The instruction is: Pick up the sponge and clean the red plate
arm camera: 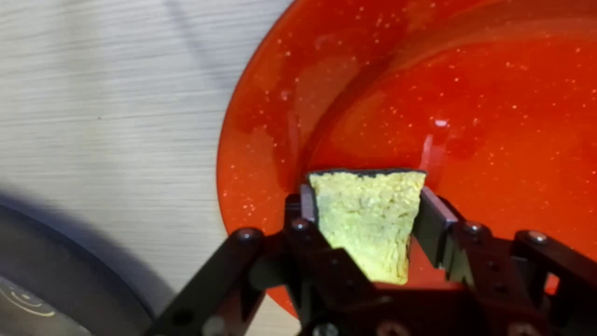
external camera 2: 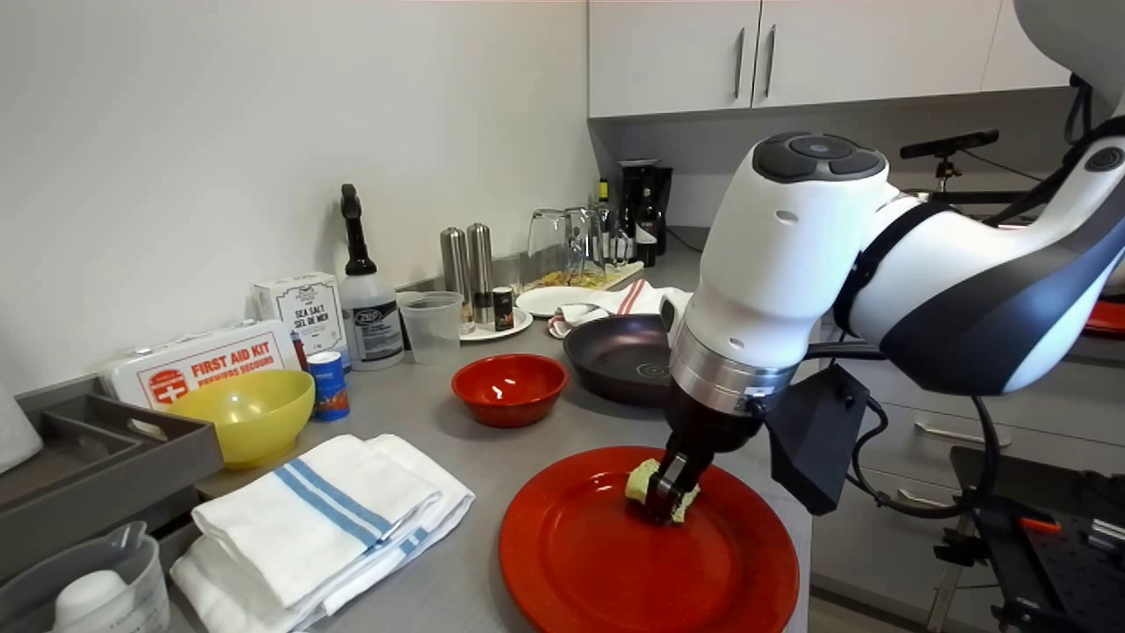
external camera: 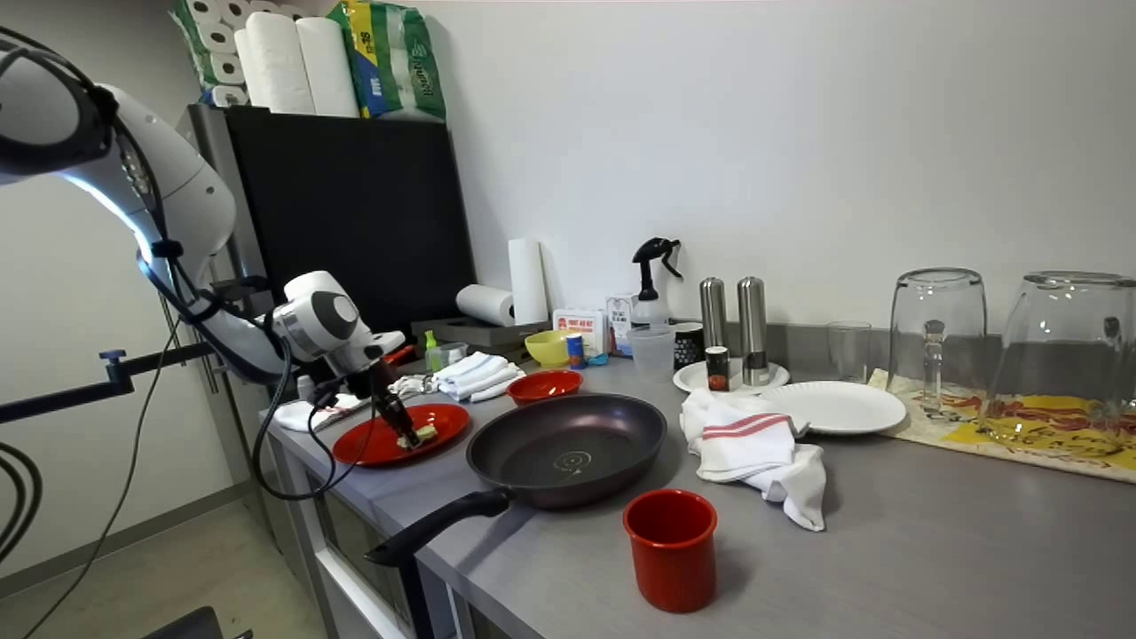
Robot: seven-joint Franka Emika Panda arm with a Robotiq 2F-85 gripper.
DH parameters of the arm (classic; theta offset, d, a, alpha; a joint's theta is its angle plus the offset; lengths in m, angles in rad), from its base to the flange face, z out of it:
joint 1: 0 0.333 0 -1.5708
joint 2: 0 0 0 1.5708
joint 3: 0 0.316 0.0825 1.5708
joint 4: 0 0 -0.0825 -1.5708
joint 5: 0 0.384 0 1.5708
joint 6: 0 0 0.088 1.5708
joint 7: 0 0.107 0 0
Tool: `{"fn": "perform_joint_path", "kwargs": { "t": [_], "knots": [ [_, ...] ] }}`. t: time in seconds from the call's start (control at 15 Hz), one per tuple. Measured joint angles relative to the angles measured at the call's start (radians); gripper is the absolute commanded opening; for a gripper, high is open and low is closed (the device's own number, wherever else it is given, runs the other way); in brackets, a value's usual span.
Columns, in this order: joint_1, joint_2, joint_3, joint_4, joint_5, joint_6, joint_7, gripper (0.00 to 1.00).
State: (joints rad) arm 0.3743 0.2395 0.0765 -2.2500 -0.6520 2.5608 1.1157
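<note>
Pale yellow sponge (arm camera: 366, 224) pinched in gripper (external camera 2: 668, 497) over red plate (external camera 2: 606, 563)

The gripper's two fingers (arm camera: 438, 205) press in on opposite sides of the sponge, which shows a thin dark layer along one edge in the wrist view. The sponge is down at the plate's surface, inside its outer edge, on the side toward the black frying pan (external camera: 532, 448); whether sponge and plate touch I cannot tell. The white robot arm (external camera 2: 747, 255) slants down to the plate, which lies flat on the gray countertop (external camera: 932, 550). The pan sits near the plate, with a small red bowl (external camera 2: 510, 411) just beside it and a red cup (external camera: 672, 564) upright nearby. Folded white towels with blue stripes (external camera 2: 343, 501) lie near the plate; a white towel with red stripes (external camera: 754, 453) lies on the pan's other side. Toward the wall (external camera: 710, 115) stand a yellow bowl (external camera 2: 255, 431), a first aid kit (external camera 2: 198, 360), a spray bottle (external camera 2: 373, 330) and two metal grinders (external camera: 751, 315).
</note>
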Motion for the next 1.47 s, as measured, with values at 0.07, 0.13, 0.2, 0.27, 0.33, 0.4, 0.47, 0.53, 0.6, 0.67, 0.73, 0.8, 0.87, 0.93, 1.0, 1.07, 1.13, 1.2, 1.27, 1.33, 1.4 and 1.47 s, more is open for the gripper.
{"fn": "perform_joint_path", "kwargs": {
  "t": [0.07, 0.13, 0.2, 0.27, 0.33, 0.4, 0.47, 0.53, 0.6, 0.67, 0.73, 0.8, 0.87, 0.93, 1.0, 1.07, 1.13, 1.2, 1.27, 1.33, 1.4, 1.47],
  "knots": [
    [-0.008, 0.000, 0.014, 0.000, 0.039, 0.003, -0.014, 0.27],
    [-0.018, 0.000, 0.031, 0.000, 0.097, 0.008, -0.042, 0.27],
    [-0.027, 0.001, 0.050, 0.000, 0.169, 0.014, -0.082, 0.27],
    [-0.036, 0.002, 0.070, 0.000, 0.245, 0.022, -0.129, 0.27],
    [-0.044, 0.002, 0.088, 0.001, 0.319, 0.027, -0.175, 0.27],
    [-0.050, 0.002, 0.106, 0.003, 0.391, 0.028, -0.222, 0.27],
    [-0.054, 0.002, 0.121, 0.006, 0.456, 0.028, -0.263, 0.27],
    [-0.057, 0.002, 0.133, 0.008, 0.516, 0.028, -0.301, 0.27],
    [-0.059, 0.002, 0.144, 0.011, 0.571, 0.027, -0.337, 0.27],
    [-0.060, 0.003, 0.152, 0.014, 0.619, 0.026, -0.368, 0.27],
    [-0.060, 0.003, 0.157, 0.015, 0.655, 0.024, -0.392, 0.27],
    [-0.060, 0.003, 0.160, 0.017, 0.685, 0.021, -0.412, 0.27],
    [-0.060, 0.004, 0.161, 0.019, 0.708, 0.018, -0.428, 0.27],
    [-0.060, 0.005, 0.160, 0.021, 0.719, 0.015, -0.437, 0.27],
    [-0.060, 0.007, 0.159, 0.022, 0.721, 0.012, -0.440, 0.27],
    [-0.060, 0.009, 0.156, 0.023, 0.720, 0.012, -0.440, 0.27],
    [-0.059, 0.012, 0.152, 0.023, 0.718, 0.012, -0.440, 0.27],
    [-0.058, 0.014, 0.145, 0.024, 0.709, 0.012, -0.440, 0.27],
    [-0.055, 0.016, 0.137, 0.024, 0.695, 0.012, -0.439, 0.27],
    [-0.050, 0.016, 0.128, 0.024, 0.672, 0.012, -0.435, 0.27],
    [-0.044, 0.016, 0.115, 0.024, 0.635, 0.012, -0.427, 0.27],
    [-0.035, 0.016, 0.099, 0.024, 0.585, 0.014, -0.414, 0.27]
  ]
}}
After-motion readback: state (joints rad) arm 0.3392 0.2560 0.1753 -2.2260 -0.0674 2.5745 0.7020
